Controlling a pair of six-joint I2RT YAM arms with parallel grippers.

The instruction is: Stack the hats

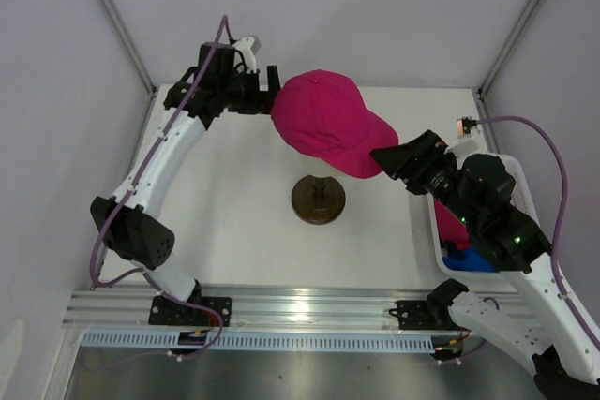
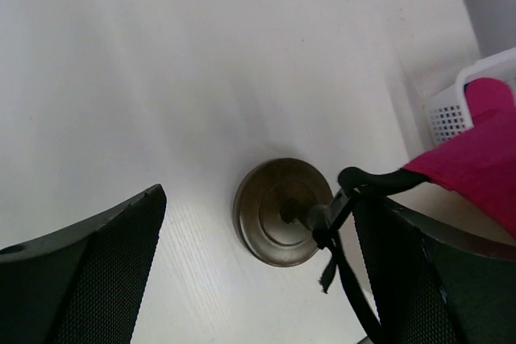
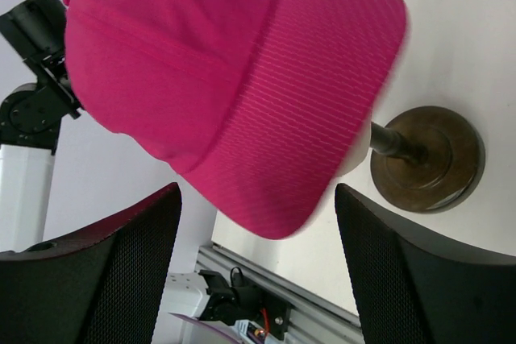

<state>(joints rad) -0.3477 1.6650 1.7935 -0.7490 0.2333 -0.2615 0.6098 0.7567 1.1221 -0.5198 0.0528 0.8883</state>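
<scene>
The pink cap (image 1: 328, 122) sits over the cream head (image 3: 359, 149), which is carried by a dark round stand (image 1: 318, 199) in the middle of the white worktop (image 1: 230, 175); only a small part of the head shows under the brim, in the right wrist view; the brim points to the right and toward the near edge, and the back of the cap points to the far left; the left pincer (image 1: 274, 100) is at the back of the cap, with its jaws wide apart and nothing held; in the left wrist view its fingers (image 2: 89, 271) are at the two sides of the picture, with the stand below between them; the black strap (image 2: 367, 179) of the cap is just beside one finger, and I cannot tell if it touches; the right pincer (image 1: 384, 155) is at the tip of the brim and is also open; in the right wrist view its fingers (image 3: 109, 271) stand apart under the edge of the brim and nothing is pressed between them; a white basket (image 1: 437, 236) is at the right edge of the worktop, partly hidden by the right arm; in it lie a blue cap (image 1: 466, 259) and some pink fabric (image 1: 451, 222), too hidden to say what it is
</scene>
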